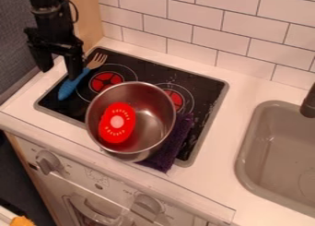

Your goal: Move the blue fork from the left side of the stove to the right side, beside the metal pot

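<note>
At the upper left my gripper (60,73) hangs open, its two fingers apart and nothing between them. One finger is over or beside the blue handle of a fork (72,86); whether they touch I cannot tell. The fork lies at a slant on the stove's left side, its wooden-coloured tines up and right. A steel pot (155,133) sits on the black stove top (205,87), holding a red oval piece (111,132) with a pale centre. Partly under the pot's right side is a purple cloth (177,144).
To the right, a grey sink (278,160) is set into the white counter (226,142), with a dark faucet (309,103) at its edge. Behind stands a white tiled wall. Knobs line the front panel, and an orange item (22,221) shows at the bottom left.
</note>
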Controlling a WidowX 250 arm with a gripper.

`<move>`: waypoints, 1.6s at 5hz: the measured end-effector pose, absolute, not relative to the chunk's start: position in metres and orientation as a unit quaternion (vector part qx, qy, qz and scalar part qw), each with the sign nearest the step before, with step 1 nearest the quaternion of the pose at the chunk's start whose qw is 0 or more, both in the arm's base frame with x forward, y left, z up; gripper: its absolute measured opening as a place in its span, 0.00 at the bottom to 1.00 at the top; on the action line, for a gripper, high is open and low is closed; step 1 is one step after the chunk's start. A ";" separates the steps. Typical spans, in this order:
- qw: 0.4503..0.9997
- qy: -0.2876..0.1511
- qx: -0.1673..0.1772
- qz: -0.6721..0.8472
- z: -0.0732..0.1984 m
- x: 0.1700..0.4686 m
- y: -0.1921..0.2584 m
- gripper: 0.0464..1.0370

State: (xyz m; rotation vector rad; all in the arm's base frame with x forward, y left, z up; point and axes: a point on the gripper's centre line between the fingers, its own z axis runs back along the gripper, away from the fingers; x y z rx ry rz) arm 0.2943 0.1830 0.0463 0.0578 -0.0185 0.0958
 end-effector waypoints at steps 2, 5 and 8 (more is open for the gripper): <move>0.997 -0.025 0.051 0.052 0.022 0.303 0.185 0.91; 0.998 -0.025 0.035 0.049 0.012 0.304 0.186 0.38; 1.000 -0.014 -0.010 0.004 0.063 0.336 0.121 0.38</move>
